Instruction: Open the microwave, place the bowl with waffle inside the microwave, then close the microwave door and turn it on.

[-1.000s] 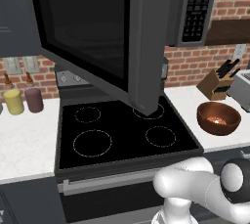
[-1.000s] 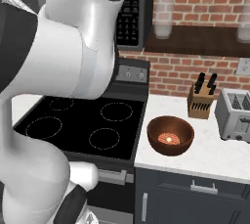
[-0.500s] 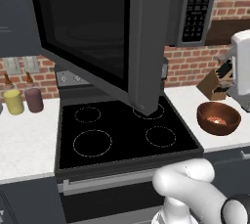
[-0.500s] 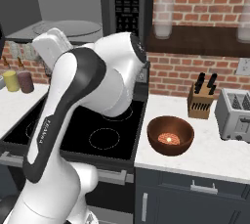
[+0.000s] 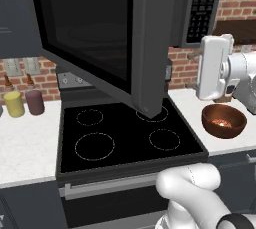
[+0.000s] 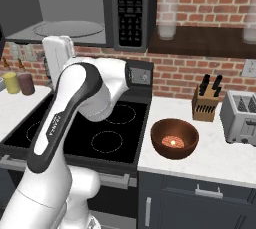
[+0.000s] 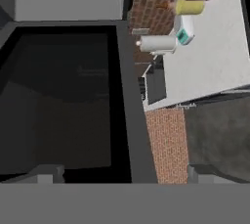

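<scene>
Wide dark-grey glass-windowed microwave door [image 5: 100, 38] open; fingers wide, empty; next reach right for small reddish-brown waffle bowl [image 6: 174, 138].

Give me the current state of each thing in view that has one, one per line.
microwave door: swung wide open over the stove.
microwave: open, its cavity holding just the glass turntable.
bowl: upright on the counter right of the stove, food inside, not held.
gripper: open, holding nothing.
stove: nothing standing on its rings.
</scene>
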Robot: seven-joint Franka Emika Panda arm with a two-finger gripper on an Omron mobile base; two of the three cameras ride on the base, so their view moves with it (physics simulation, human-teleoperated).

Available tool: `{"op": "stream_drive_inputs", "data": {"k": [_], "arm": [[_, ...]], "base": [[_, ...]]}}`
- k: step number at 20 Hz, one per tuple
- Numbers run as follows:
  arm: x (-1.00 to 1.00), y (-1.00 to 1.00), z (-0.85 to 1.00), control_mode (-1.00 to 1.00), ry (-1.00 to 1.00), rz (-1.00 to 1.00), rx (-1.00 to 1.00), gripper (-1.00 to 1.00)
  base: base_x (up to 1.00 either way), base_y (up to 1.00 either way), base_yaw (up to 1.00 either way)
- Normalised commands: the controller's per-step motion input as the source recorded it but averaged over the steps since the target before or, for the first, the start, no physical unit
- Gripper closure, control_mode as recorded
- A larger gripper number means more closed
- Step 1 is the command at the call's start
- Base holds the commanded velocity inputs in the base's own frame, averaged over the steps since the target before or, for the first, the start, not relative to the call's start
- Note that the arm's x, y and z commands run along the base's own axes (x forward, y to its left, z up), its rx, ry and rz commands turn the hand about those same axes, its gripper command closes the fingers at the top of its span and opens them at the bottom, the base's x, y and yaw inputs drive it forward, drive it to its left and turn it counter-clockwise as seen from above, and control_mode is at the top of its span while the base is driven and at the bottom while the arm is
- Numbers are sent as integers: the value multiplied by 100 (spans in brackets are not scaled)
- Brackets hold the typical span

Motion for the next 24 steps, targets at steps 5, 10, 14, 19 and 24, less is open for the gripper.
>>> {"op": "stream_drive_inputs", "data": {"k": [5,10,14,19,24], "arm": [[34,42,18,-100,41,17,0,-100],[6,56,12,-100,39,22,-1,-100],[0,37,0,-100,19,21,-2,-100],[6,25,-6,-100,2,2,0,-100],[11,58,-2,-100,9,4,-2,-100]], "base": [[0,0,0],[0,0,0],[0,0,0],[0,0,0],[0,0,0]]}}
